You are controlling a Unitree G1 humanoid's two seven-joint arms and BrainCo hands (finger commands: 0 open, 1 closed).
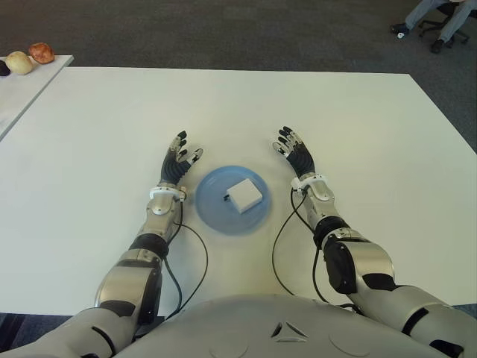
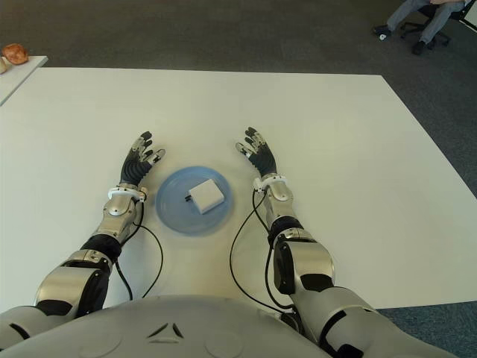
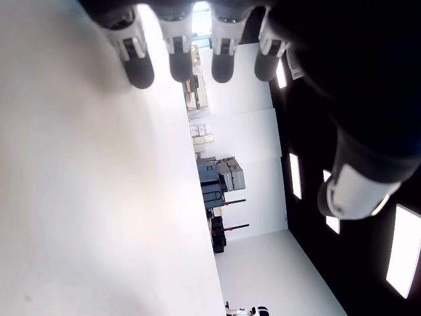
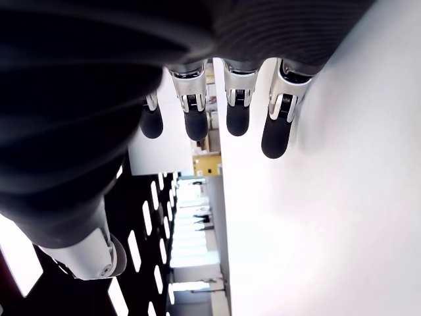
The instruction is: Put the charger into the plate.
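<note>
Spreading across most of the eye views, the white table [image 1: 104, 127] carries everything in play, with grey carpet [image 1: 223, 30] beyond its far edge. A second white surface [image 1: 22, 86] juts in at the far left, bearing two rounded items, one pale [image 1: 20, 63] and one reddish-brown [image 1: 42, 52]. At the far right, on the carpet, a seated person's legs [image 1: 436, 19] and an office chair base [image 1: 436, 33] show.

Both forearms reach forward over the table, flanking a round blue plate [image 1: 212, 212]. The left hand [image 1: 177, 162] shows just to the left of the plate, palm facing sideways, fingers [image 3: 138, 59] extended straight and loosely apart, holding nothing. The right hand [image 1: 296, 155] shows just to the right of the plate, likewise with fingers [image 4: 276, 125] stretched out and separated, empty. The right hand is clear of the tabletop; whether the left hand touches it cannot be told.

Thin black cables [image 1: 279, 239] trail from each wrist back toward the torso.

The white, squarish charger [image 1: 244, 194] lies inside the plate, right of its centre, between the two hands and touched by neither. A small dark part sticks out at its left side.
</note>
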